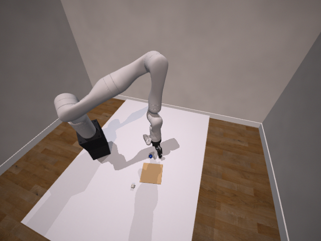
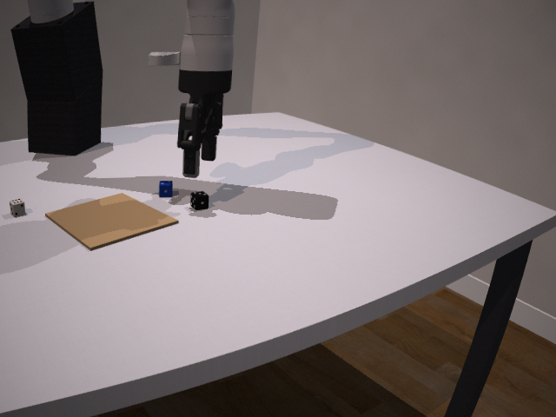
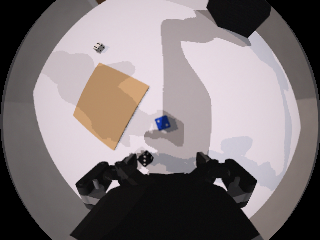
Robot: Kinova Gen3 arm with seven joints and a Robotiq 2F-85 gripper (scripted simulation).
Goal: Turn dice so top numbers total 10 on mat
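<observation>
The gripper (image 1: 159, 156) (image 2: 200, 167) (image 3: 166, 160) is open and empty, pointing down above the table near the black and blue dice. The black die (image 2: 199, 200) (image 3: 145, 158) lies on the table below the fingertips; I cannot read its top number. The blue die (image 1: 150, 155) (image 2: 165, 188) (image 3: 162, 123) lies on the table beside it, off the mat, and seems to show two pips on top. The white die (image 1: 133, 186) (image 2: 17, 208) (image 3: 99, 47) lies beyond the mat's other side, with several pips on top. The tan mat (image 1: 151, 173) (image 2: 112, 220) (image 3: 107, 107) lies flat, bearing no die.
The black robot base (image 1: 94, 145) (image 2: 64, 89) (image 3: 239, 15) stands on the white table (image 1: 176, 207) (image 2: 287, 278) (image 3: 240, 110). The arm's shadow falls across the blue die's area and part of the mat. The table's edge shows at the front and right in the exterior view.
</observation>
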